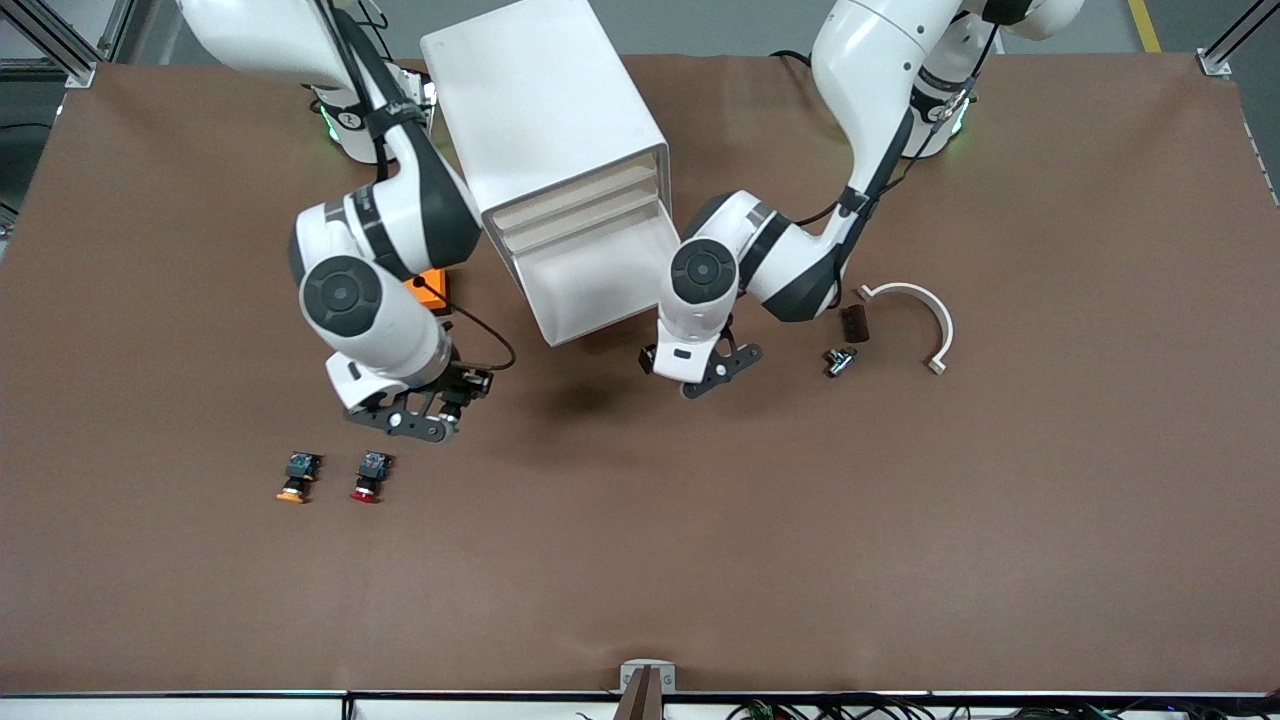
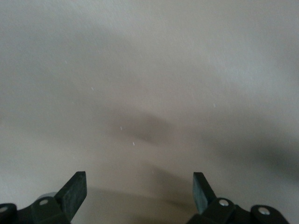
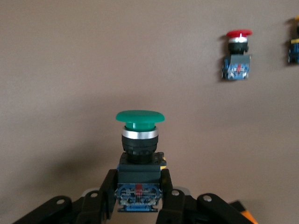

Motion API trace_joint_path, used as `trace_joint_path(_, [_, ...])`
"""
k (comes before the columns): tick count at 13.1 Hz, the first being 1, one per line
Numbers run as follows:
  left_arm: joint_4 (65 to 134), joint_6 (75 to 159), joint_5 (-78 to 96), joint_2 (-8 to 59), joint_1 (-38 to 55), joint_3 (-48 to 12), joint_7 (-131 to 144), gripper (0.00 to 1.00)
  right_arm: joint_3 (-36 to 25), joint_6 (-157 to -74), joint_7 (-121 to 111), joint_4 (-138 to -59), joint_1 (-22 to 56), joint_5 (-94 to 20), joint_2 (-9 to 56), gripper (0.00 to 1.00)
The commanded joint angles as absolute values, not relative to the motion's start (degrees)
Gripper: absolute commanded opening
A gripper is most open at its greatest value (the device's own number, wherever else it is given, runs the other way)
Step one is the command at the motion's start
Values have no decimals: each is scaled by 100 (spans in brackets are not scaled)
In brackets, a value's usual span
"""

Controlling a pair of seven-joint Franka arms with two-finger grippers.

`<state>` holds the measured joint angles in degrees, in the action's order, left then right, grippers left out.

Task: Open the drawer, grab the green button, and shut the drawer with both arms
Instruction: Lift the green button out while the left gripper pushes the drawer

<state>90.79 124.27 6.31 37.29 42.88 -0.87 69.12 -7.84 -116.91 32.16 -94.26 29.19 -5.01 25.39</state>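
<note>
The white cabinet point(image 1: 545, 110) stands in the middle of the table, toward the arms' bases. Its lowest drawer point(image 1: 590, 290) is pulled out, and what shows of its tray is bare. My left gripper point(image 1: 690, 372) hangs just off the drawer's corner toward the left arm's end. In the left wrist view the left gripper point(image 2: 139, 193) is open, its fingers point(image 2: 74, 193) wide apart with nothing between them and a pale surface ahead. My right gripper point(image 3: 140, 191) is shut on the black and blue body of the green-capped button point(image 3: 139, 116). It holds the button above the brown table, over a spot beside the red one; my right gripper point(image 1: 440, 408).
A red-capped button point(image 1: 368, 480) and an orange-capped button point(image 1: 297, 478) lie near the right gripper, closer to the front camera. A small orange box point(image 1: 432, 288) sits beside the cabinet. Toward the left arm's end lie a white curved piece point(image 1: 941, 311), a dark block point(image 1: 854, 323) and a small metal part point(image 1: 840, 360).
</note>
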Motion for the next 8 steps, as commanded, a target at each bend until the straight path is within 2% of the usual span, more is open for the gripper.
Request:
trace_joint_path(1, [9114,12516,501,3691,4508,-62,7180,100,-677,-12276,2823,-9457,2795,-554,2978,1])
trace_joint_path(6, [9106,12885,554,3849,4869,-70,7391,100,-642,-13050,1680,-9448,2426,-728,3611,1])
trace_joint_path(8, [9114,12885,641,3858,4974,-105,7409,100,-642,-13113,1329,-9413,2365,-1009,3770,1])
